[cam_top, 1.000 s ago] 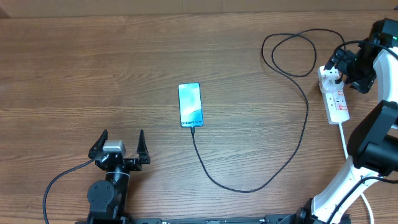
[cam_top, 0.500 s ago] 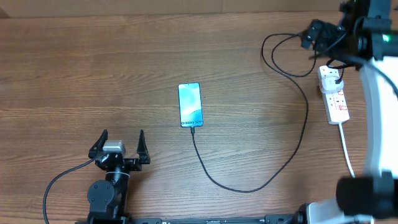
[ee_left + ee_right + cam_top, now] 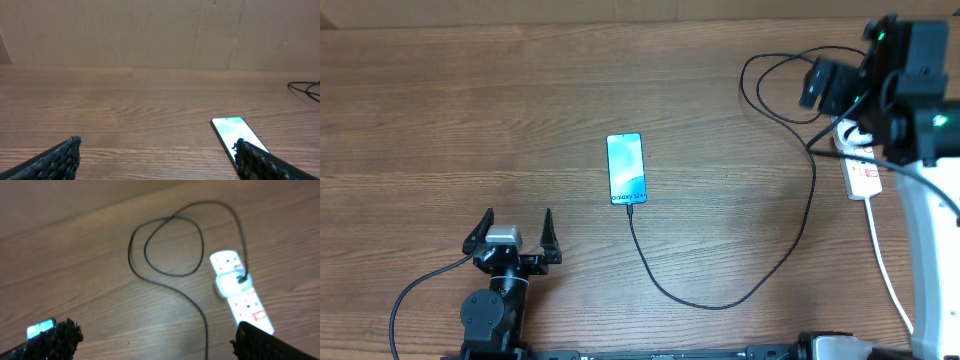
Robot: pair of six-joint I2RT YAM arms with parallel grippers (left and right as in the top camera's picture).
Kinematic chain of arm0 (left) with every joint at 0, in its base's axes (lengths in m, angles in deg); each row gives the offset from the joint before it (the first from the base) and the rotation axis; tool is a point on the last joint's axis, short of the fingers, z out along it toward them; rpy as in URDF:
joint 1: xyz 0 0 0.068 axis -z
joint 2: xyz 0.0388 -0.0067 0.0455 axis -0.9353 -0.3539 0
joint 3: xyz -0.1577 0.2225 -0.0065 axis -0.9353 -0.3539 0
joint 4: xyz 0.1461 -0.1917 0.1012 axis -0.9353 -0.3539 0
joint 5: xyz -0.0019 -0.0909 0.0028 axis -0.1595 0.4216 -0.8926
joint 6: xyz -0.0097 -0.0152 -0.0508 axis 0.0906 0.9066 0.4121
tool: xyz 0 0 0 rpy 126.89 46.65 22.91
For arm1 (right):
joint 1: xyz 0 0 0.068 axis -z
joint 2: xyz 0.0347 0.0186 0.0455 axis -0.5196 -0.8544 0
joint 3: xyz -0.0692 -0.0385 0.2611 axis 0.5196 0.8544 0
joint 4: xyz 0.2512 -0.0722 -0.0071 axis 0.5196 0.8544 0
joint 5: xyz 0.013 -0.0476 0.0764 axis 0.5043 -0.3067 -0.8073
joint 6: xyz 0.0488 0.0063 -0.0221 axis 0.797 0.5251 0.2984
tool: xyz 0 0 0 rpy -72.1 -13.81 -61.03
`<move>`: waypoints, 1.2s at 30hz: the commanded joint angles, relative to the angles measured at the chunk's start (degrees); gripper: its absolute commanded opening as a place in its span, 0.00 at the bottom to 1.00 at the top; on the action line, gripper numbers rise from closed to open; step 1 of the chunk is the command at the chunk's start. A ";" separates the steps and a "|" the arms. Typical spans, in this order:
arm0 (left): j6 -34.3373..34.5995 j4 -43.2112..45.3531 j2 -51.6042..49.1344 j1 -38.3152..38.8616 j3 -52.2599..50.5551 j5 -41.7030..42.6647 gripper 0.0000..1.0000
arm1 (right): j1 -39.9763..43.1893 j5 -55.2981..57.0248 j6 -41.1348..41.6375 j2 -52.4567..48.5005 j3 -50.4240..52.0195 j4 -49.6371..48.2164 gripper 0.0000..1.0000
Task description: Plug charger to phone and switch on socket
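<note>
The wooden table (image 3: 470,100) fills nearly the whole overhead view, with a pale cardboard wall (image 3: 150,30) standing along its far edge. The left and middle of the tabletop are bare wood, giving wide room on every side of the phone. Objects crowd only the far right corner. The white right arm (image 3: 925,250) rises along the right edge. The right gripper (image 3: 820,85) hangs high over that corner, its jaws spread wide and holding nothing. From its wrist camera the right gripper (image 3: 155,330) looks down on the socket (image 3: 245,307) below and to its right. The left gripper (image 3: 516,228) sits low near the front edge, left of centre, jaws likewise parted and empty. The bare table runs out ahead of the left gripper (image 3: 157,147). The socket (image 3: 865,175) lies lengthwise close to the right edge, partly under the right arm. Its thick white cord (image 3: 880,250) trails toward the front. Whether its red switches are on cannot be told. The charger (image 3: 720,305) loops beyond the socket and then sweeps in a long curve toward the front. From there it runs back up to the phone's near short edge. Its other end enters a plug block (image 3: 227,284) seated in the socket. The phone (image 3: 627,168) lies flat at mid-table, screen up, well apart from both grippers. It sits ahead and right of the left gripper, its near end hidden behind that gripper's right finger in the wrist view. It is far to the left of the right gripper, showing only as a corner (image 3: 41,328).
</note>
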 commanded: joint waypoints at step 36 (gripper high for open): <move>-1.49 -0.02 0.61 -0.35 -0.17 0.46 1.00 | 0.04 -19.26 -3.61 54.05 91.19 -58.42 1.00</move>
